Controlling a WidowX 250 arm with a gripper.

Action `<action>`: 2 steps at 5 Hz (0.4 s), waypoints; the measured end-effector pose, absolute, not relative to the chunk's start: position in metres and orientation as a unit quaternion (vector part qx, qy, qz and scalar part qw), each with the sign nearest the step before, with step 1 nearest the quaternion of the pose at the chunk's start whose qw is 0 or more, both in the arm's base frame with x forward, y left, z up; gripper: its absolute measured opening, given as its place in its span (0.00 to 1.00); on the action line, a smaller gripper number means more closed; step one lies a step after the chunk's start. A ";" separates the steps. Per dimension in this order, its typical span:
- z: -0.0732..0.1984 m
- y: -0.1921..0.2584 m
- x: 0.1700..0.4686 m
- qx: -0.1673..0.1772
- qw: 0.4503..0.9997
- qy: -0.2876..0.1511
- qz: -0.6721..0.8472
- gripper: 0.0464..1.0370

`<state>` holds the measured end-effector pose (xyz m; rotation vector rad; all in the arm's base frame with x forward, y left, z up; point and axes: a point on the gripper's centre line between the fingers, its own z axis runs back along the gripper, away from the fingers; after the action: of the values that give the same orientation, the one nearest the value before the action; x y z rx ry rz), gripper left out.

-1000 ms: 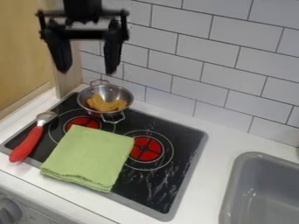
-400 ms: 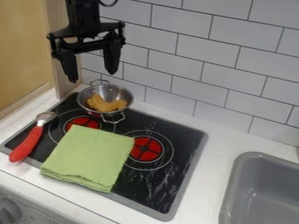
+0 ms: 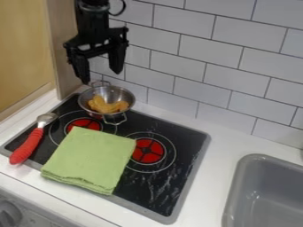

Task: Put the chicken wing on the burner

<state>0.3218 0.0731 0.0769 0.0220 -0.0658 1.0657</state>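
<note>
Note the gripper [image 3: 102, 77] at eleven o'clock, fingers spread wide, above the metal pot [image 3: 126, 94] at ten o'clock. Within the pot, observe the chicken wing [image 3: 105, 107]. Compare the burner [image 3: 148, 151] at six o'clock. Locate also the green cloth [image 3: 91, 159] near seven o'clock, the red-handled utensil [image 3: 26, 147] at eight, and the grey sink [image 3: 260, 195] at four.

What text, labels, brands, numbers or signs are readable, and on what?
None readable.
Control knob: no mark can be made out.
Front panel beside it: faint marks, too small and blurred to read.
</note>
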 end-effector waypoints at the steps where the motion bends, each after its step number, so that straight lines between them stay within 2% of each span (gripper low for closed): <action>1: 0.062 0.079 0.330 0.023 0.851 -0.034 0.524 0.96; 2: 0.056 0.081 0.340 0.023 0.850 -0.034 0.525 0.92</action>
<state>0.3400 0.0806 0.0559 0.0489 -0.0710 1.1060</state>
